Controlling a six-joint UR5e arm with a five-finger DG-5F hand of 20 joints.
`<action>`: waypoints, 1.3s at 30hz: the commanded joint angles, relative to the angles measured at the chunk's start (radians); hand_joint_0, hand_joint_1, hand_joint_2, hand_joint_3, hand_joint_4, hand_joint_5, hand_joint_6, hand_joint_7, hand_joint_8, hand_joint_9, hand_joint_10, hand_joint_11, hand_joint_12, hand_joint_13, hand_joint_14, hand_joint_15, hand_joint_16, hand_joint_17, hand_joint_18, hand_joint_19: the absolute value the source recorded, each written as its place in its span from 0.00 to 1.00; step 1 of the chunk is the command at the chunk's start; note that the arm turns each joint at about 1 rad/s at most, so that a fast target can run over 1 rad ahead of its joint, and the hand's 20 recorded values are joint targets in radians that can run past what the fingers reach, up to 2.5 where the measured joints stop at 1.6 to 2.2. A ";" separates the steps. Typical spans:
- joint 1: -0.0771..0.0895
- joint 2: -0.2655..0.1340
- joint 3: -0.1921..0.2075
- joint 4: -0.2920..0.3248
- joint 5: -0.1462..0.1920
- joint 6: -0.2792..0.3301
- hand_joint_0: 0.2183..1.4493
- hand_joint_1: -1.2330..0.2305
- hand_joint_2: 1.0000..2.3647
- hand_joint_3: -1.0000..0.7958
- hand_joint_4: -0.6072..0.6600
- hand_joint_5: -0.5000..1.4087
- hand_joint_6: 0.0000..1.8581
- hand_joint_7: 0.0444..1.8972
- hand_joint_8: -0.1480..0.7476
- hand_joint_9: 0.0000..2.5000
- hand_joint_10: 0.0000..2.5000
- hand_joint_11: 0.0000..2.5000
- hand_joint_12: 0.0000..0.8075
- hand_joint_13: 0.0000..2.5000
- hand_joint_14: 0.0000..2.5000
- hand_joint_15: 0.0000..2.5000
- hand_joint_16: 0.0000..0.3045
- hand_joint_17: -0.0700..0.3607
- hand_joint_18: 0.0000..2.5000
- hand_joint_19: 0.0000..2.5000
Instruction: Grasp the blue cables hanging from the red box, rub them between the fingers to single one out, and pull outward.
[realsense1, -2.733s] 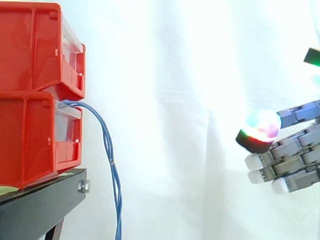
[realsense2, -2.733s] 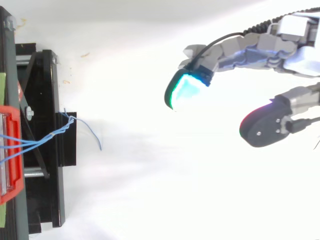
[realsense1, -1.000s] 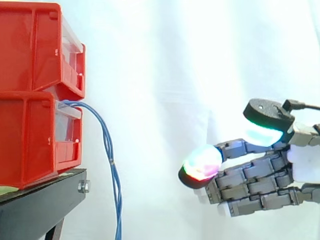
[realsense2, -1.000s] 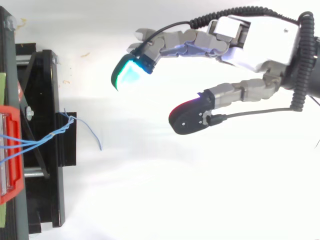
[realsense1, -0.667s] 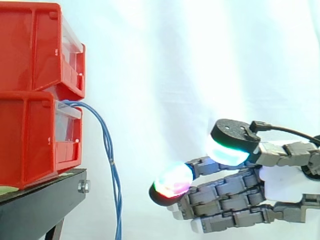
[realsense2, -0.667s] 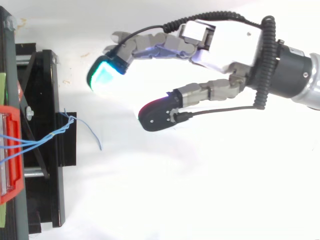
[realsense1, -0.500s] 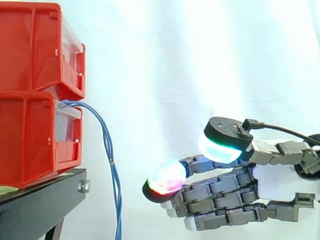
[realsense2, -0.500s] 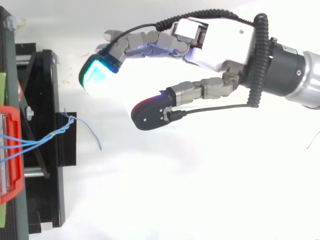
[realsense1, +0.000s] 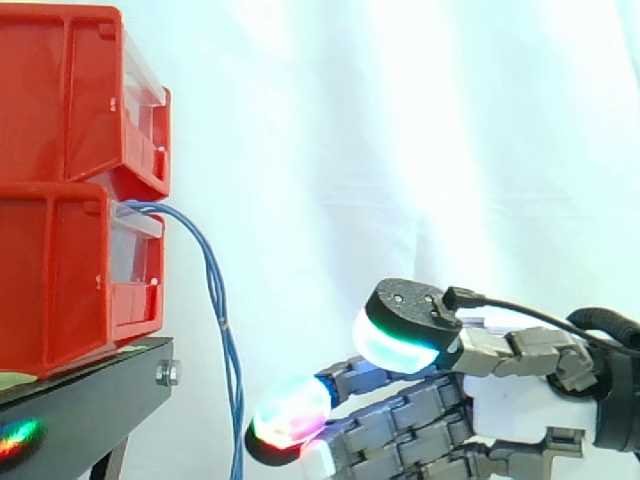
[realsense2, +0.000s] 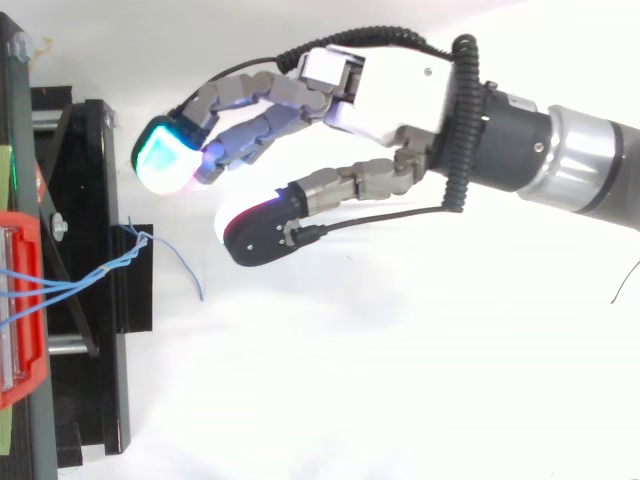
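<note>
Thin blue cables (realsense1: 218, 300) come out of the lower red bin (realsense1: 75, 275) and hang twisted down past the black stand. From above the blue cables (realsense2: 80, 285) run right off the bin and end in a loose strand near the stand's edge. My hand (realsense2: 380, 95) reaches in from the right, low in the side view as hand (realsense1: 520, 395). It is open, fingers stretched toward the cables and the thumb apart from them. Its fingertips (realsense1: 290, 415) are just right of the hanging strands, not touching them. Nothing is held.
Two red bins are stacked, the upper red bin (realsense1: 70, 95) on the lower one, on a black stand (realsense1: 90, 395) at the left. A white curtain is behind. Free room lies right of the cables.
My hand has come in from the right edge, moved left and lower, and now sits close beside the hanging cables. The cables have not moved.
</note>
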 joint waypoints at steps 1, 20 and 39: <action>-0.003 -0.032 0.043 -0.002 -0.022 0.005 0.24 0.36 0.00 0.28 0.68 0.17 0.27 0.39 0.50 0.29 0.01 0.16 0.47 0.25 0.01 0.17 0.17 0.43 0.23 0.24; 0.008 -0.079 0.099 0.035 -0.023 -0.038 0.24 0.36 0.00 0.28 0.69 0.18 0.27 0.40 0.50 0.29 0.01 0.16 0.48 0.24 0.01 0.16 0.17 0.43 0.22 0.23; 0.024 -0.174 0.214 0.059 -0.051 -0.033 0.26 0.37 0.00 0.28 0.71 0.19 0.27 0.45 0.50 0.34 0.01 0.20 0.47 0.25 0.01 0.16 0.16 0.42 0.22 0.24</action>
